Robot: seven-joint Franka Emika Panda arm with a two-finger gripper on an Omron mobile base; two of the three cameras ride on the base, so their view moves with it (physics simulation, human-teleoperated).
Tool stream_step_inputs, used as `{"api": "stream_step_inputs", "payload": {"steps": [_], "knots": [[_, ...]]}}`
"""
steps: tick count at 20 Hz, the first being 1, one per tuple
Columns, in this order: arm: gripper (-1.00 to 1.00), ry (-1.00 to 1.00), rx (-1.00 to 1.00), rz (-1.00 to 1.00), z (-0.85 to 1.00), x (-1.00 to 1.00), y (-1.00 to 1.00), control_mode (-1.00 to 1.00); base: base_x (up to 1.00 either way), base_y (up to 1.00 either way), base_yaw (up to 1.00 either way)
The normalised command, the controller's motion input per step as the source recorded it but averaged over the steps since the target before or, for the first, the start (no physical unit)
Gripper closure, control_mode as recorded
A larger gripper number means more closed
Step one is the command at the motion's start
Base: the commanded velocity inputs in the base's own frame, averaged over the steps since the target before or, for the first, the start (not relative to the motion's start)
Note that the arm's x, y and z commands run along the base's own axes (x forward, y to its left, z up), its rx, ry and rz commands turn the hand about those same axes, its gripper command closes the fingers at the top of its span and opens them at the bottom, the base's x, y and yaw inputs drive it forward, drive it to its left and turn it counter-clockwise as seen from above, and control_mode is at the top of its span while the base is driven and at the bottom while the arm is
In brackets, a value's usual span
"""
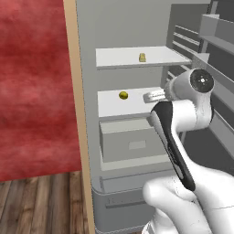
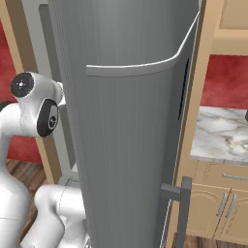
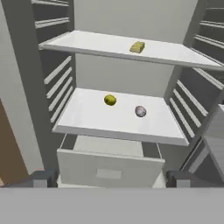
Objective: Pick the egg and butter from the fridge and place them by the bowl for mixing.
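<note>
Hand view shows the tall grey fridge [image 3: 131, 17] with smooth white shelves. At the upper middle of the frame, the small pale-yellow rectangular butter block [image 3: 137, 47] lies on the top shelf. At the centre, the tiny round golden-yellow fruit [image 3: 110, 100] sits on the lower shelf, near the small greyish-pink egg [image 3: 140, 111]. My gripper [image 3: 111, 178] is wide open at the bottom, holding and touching nothing.

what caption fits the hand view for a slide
Open gripper faces the open fridge: butter on upper shelf, greyish egg beside a yellow fruit below.
</note>
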Motion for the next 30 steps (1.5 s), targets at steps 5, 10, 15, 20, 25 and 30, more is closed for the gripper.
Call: {"api": "stream_step_inputs", "payload": {"steps": [5,10,15,20,25,30], "knots": [[-1.0,-0.37,0.0,0.0,0.57,-0.17,0.0,-1.0,0.0,0.0,0.0],[-1.0,-0.22,0.0,-0.02,0.73,-0.03,0.0,-1.0,0.0,0.0,0.0],[-1.0,-0.08,0.03,0.0,0.58,0.01,-0.03,-1.0,0.0,0.0,0.0],[-1.0,0.03,0.04,0.0,0.35,0.13,-0.05,-1.0,0.0,0.0,0.0],[-1.0,0.2,0.06,0.0,0.24,0.39,-0.04,-1.0,0.0,0.0,0.0],[-1.0,0.2,0.03,0.0,0.03,0.36,-0.07,-1.0,0.0,0.0,0.0]]}}
